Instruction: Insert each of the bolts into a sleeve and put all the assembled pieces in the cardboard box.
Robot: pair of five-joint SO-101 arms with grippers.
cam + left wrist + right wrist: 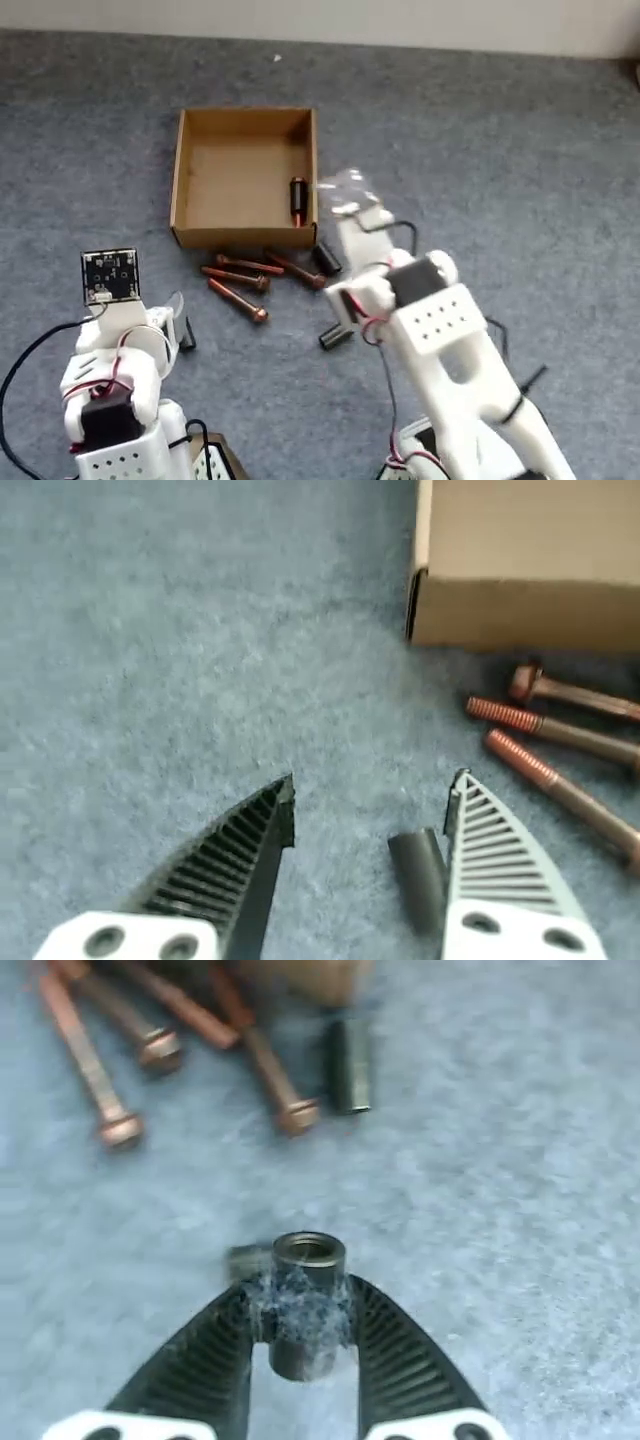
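My right pincer (303, 1302) was clamped on a sleeve (308, 1265), upright near the cardboard box (178, 170), the left pincer (375, 780) stood apart, so I judged the bore should be held steady for a bolt (265, 1060).

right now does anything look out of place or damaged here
Nothing stands out. The loose bolts lie together in front of the cardboard box, one assembled piece lies inside it, and the right claw is shut on a sleeve.
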